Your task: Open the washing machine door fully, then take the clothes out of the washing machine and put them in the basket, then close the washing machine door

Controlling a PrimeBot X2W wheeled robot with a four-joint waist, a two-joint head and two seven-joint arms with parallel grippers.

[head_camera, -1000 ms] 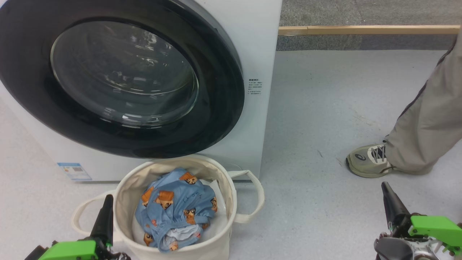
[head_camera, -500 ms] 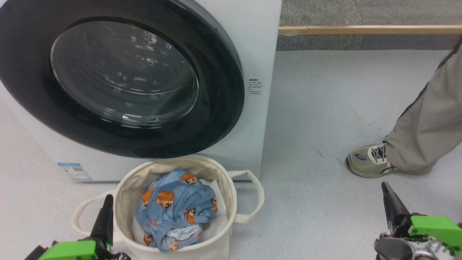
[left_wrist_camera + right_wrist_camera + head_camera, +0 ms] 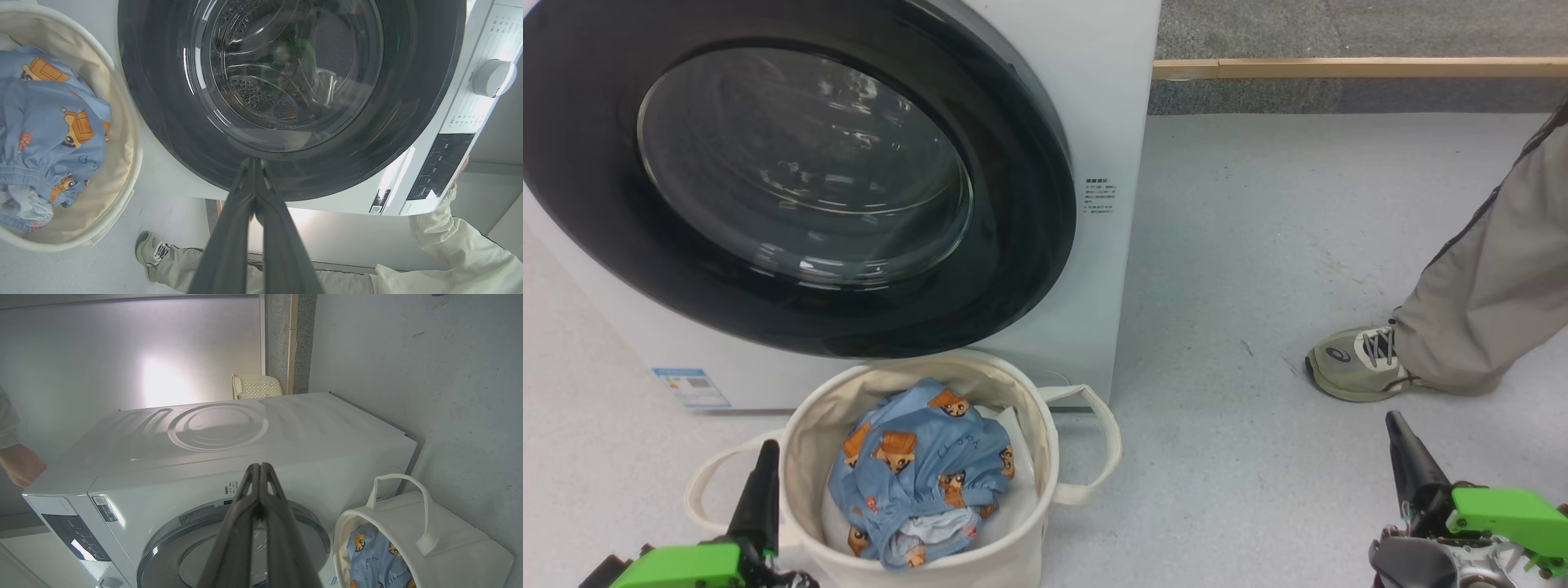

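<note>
The door is seen shut flat against the front of the washer, and the steel drum is visible through its glass. The basket is set on the floor right in front of the washer, below the door's lower rim. The clothes are heaped inside it over a white sheet. The left gripper is held low before the washer, just beside the basket's left wall, its fingers pressed together with nothing between them. The right gripper is held well off to the washer's right, likewise closed and empty. A person's shoe and trouser leg are seen farther right of the washer, and a hand is seen by the washer's top edge.
</note>
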